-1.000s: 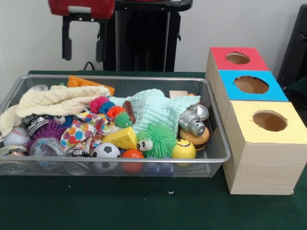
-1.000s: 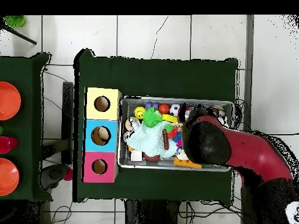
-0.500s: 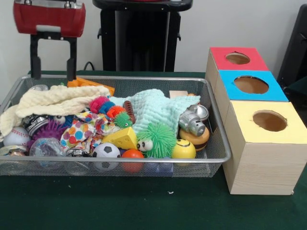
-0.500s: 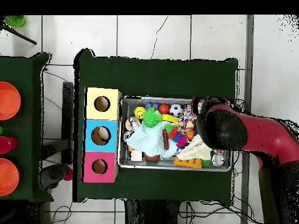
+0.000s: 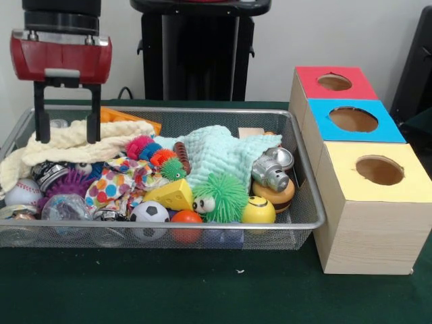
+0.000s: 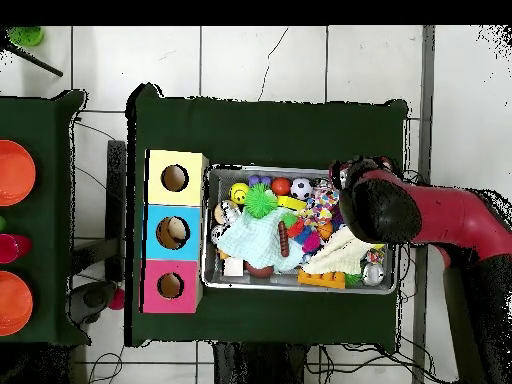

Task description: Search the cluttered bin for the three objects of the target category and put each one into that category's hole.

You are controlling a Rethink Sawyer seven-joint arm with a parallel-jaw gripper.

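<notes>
Bin (image 5: 307,202) clutter was approached: the gripper (image 5: 64,131) had been lowered and shifted, jaws wide and empty, still above it. Nothing had been sorted.

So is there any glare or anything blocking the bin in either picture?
Front view: even light, slight shine on the silver metal toy, and the open gripper is sharp. Overhead view: the arm covers part of the wire bin.
</notes>
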